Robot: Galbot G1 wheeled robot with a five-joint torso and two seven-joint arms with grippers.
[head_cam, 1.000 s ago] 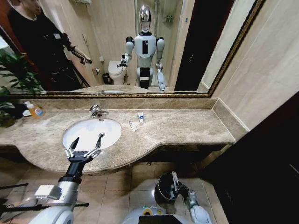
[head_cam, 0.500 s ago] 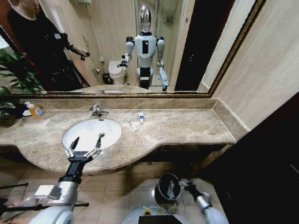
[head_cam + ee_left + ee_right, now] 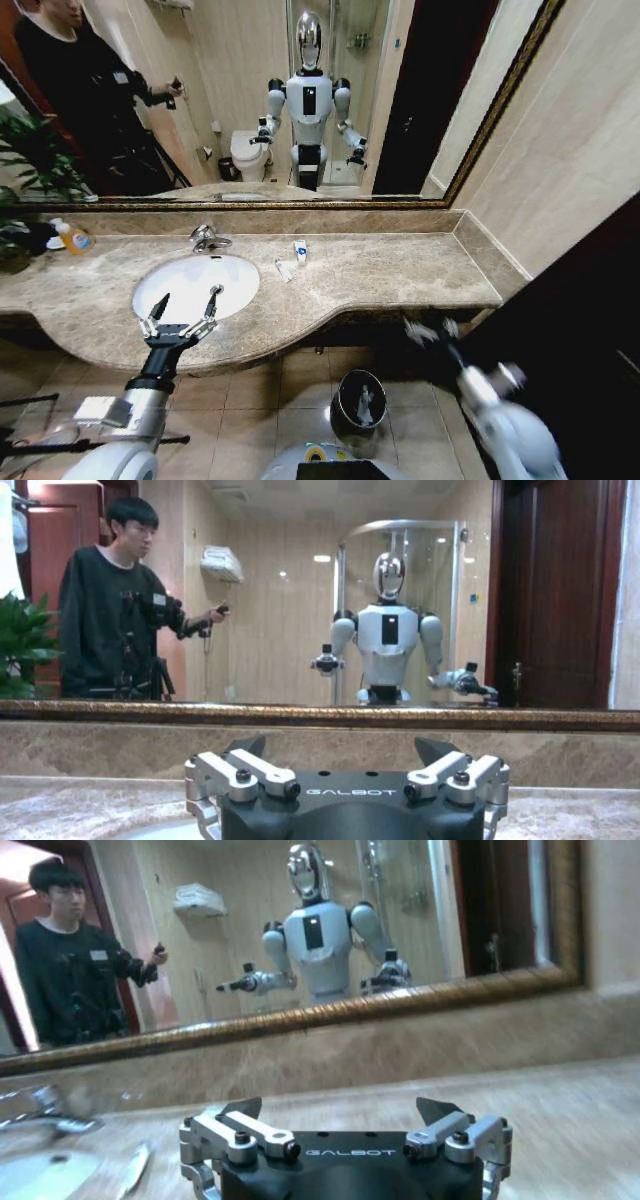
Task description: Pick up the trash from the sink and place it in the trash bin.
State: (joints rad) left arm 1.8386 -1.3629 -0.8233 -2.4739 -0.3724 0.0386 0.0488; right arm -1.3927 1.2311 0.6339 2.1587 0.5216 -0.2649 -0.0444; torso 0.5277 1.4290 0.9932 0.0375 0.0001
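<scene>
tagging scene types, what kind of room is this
A bathroom, probably a hotel's: a white sink with a faucet in a marble counter, a wide mirror showing a toilet.

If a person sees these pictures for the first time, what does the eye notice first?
Probably the open left gripper, which hangs over the near edge of the white sink. Next come two pieces of trash on the counter right of the basin. On the floor below stands the trash bin with litter inside, and the right gripper, open, is raised at counter height.
</scene>
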